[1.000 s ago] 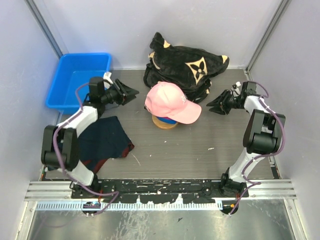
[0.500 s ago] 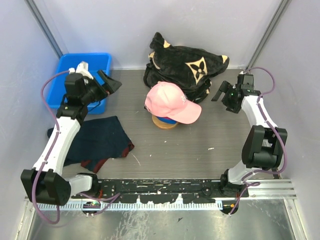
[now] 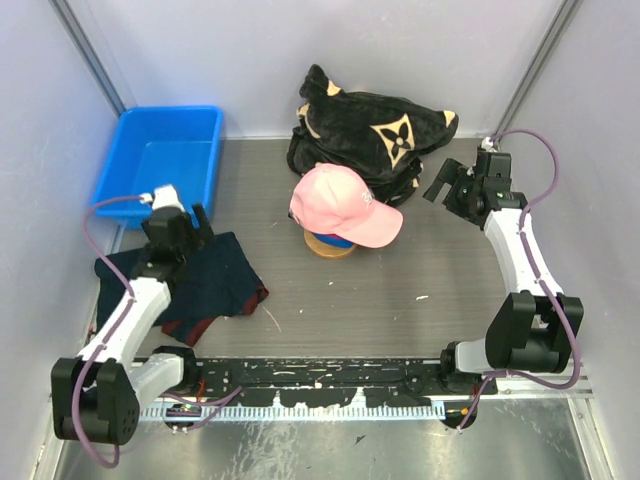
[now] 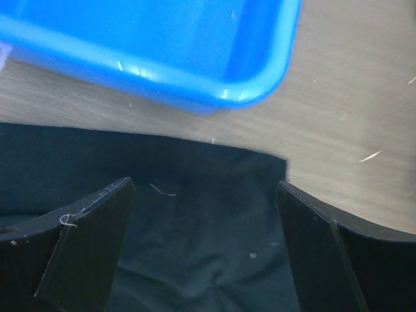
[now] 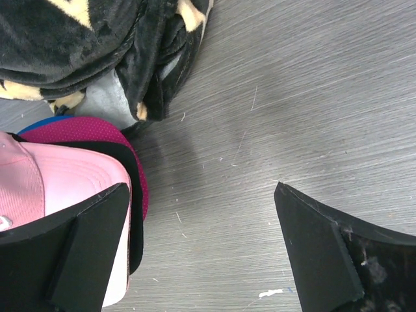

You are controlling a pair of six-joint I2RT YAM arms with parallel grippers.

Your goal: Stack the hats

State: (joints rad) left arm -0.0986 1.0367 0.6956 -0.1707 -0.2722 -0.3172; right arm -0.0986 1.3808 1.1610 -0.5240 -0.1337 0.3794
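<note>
While the left gripper (image 4: 205,253) hung over the flat dark navy cloth (image 3: 215,280) at the left side of the grey table (image 3: 420,320), its jaws stood spread wide, with nothing held between them. Just beyond the cloth's far edge sat the blue plastic bin (image 3: 160,160), in the far left corner.

The stack of hats (image 3: 342,205) stood at the middle of the table, with the light pink baseball cap (image 3: 335,195) on top and its brim pointing right. From the right wrist, the curved edges of a magenta cap (image 5: 84,130) and a black cap (image 5: 135,195) showed beneath it, and a thin sliver of royal blue cap (image 5: 38,123) behind those. A tan round base (image 3: 330,248) showed under the stack.

The big black plush bundle with tan flower marks (image 3: 375,125) lay just behind the stack.

The right gripper (image 5: 201,247) hovered to the right of the stack and apart from it, jaws fully parted and empty, over bare table.
</note>
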